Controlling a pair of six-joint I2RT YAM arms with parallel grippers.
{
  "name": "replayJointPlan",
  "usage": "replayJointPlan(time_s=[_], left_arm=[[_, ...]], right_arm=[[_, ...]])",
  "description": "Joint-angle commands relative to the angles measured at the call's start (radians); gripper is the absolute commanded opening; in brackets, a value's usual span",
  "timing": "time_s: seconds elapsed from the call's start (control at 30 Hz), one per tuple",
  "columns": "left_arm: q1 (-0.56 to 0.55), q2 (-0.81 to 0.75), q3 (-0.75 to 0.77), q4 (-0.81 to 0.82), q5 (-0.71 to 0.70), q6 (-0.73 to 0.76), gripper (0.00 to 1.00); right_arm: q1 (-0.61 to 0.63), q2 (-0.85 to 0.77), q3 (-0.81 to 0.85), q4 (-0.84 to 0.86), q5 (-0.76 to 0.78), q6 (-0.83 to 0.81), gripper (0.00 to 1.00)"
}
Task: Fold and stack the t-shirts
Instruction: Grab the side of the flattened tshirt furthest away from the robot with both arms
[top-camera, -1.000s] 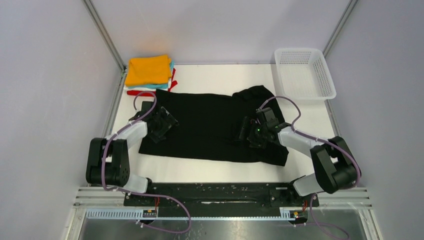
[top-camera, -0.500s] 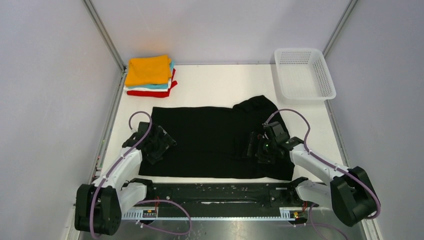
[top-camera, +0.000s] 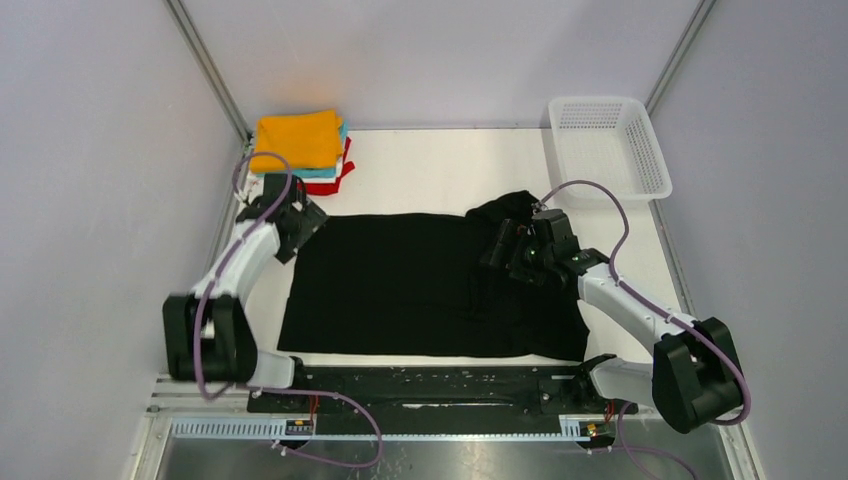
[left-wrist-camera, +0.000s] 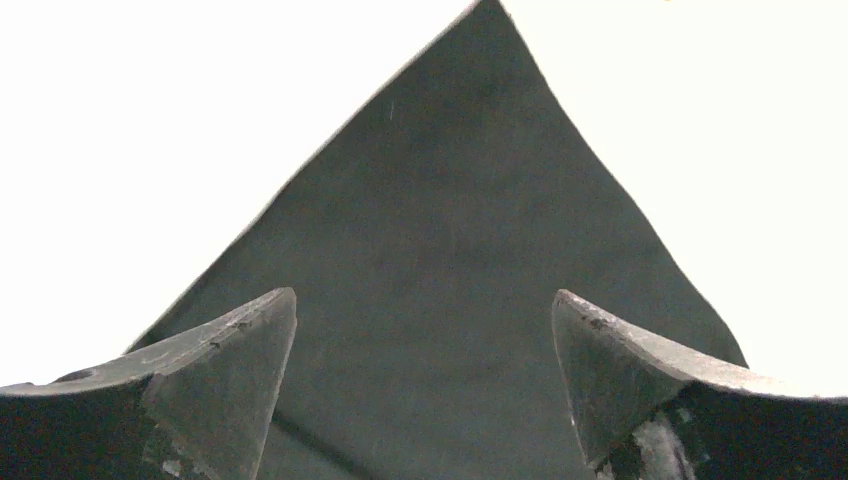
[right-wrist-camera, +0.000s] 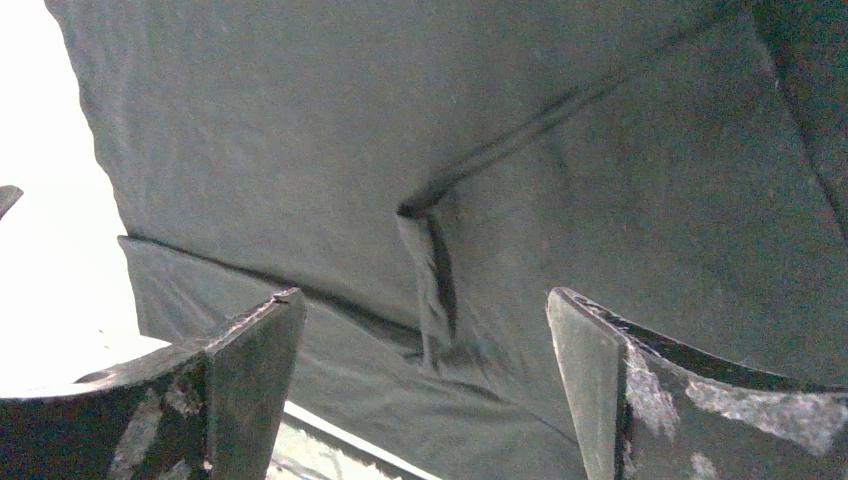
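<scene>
The large black t-shirt lies spread flat on the white table, with a bunched part at its far right. A folded stack with the orange shirt on top of teal, white and red ones sits at the far left. My left gripper is open over the shirt's far left corner, which shows as a black point between the fingers. My right gripper is open over the shirt's right part, above a small crease. Neither holds cloth.
A white plastic mesh basket stands at the far right corner. Grey walls and metal frame rails close in the table on the left, right and back. The black base rail runs along the near edge.
Both arms have swung from the shirt's near part toward the far side. The left gripper now sits at the far left corner, the right near the bunched far right part. The shirt slid nearer.
</scene>
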Motion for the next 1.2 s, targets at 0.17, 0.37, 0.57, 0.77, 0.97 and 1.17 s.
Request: replayJointPlan(time_s=[0.17,0.37,0.57,0.77,0.97,1.17], left_arm=[[0.103,0.562,0.488,-0.035,-0.035,0.145,0.86],[0.111,0.712,0.588,-0.056,0.052,0.176,0.75],[0.106,0.717,0.523,-0.045,0.084,0.164,0.57],[0.085,0.701,0.503,-0.064,0.029,0.171,0.41],[0.073,0.702,0.528,-0.084,0.001,0.182,0.2],[0.068,0.68,0.513,-0.076,0.01,0.193,0.0]], right_arm=[[-0.02,-0.136,-0.045,0.076,0.176,-0.064,0.99],[-0.024,-0.218,-0.101,0.085,0.24,-0.097,0.99],[-0.024,-0.233,-0.11,0.077,0.273,-0.117,0.99],[-0.024,-0.212,-0.092,0.06,0.328,-0.11,0.99],[-0.039,-0.083,0.023,0.054,0.377,-0.089,0.99],[-0.08,0.214,0.321,-0.061,0.375,-0.077,0.99]])
